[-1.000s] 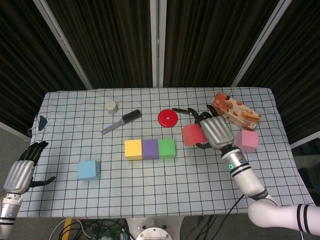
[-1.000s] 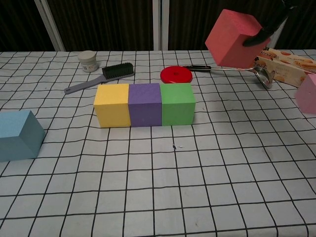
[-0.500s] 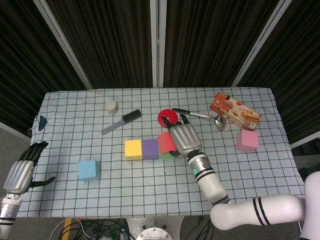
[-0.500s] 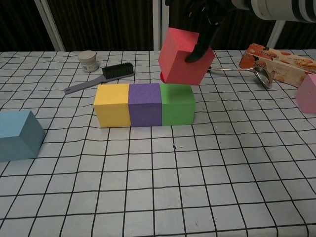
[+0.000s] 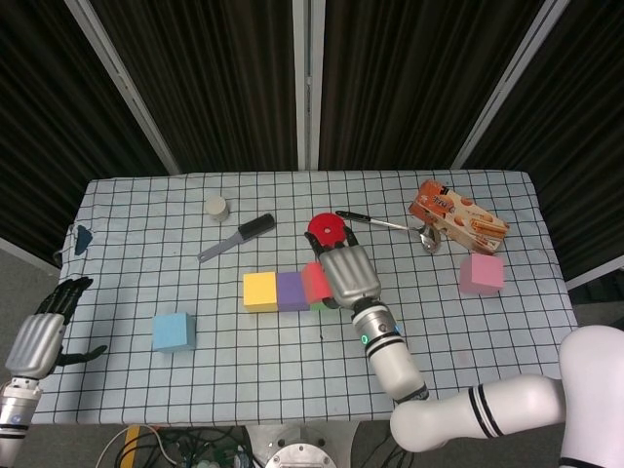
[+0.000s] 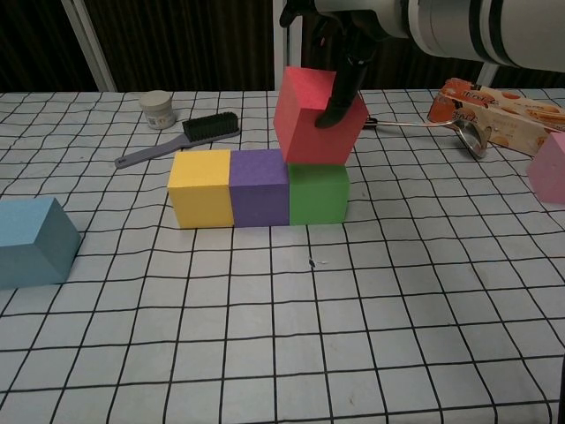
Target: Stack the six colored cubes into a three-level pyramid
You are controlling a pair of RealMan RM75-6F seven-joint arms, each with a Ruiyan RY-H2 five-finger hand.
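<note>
A yellow cube (image 6: 200,186), a purple cube (image 6: 259,185) and a green cube (image 6: 319,192) stand in a row touching each other at mid-table. My right hand (image 5: 347,274) holds a red cube (image 6: 314,115) from above, tilted, just over the green cube and the purple one's edge; whether it touches them I cannot tell. The blue cube (image 5: 174,331) lies alone to the left. The pink cube (image 5: 481,273) sits at the right. My left hand (image 5: 41,336) hangs off the table's left edge, fingers apart, holding nothing.
Behind the row lie a red disc (image 5: 327,229), a ladle (image 6: 441,127), a brush (image 5: 239,237) and a small white jar (image 5: 215,206). A snack box (image 5: 460,216) sits at the back right. A dark blue scrap (image 5: 83,237) lies at the left edge.
My right hand has carried the red cube leftward from near the pink cube and lowered it over the green cube. The left hand has not moved.
</note>
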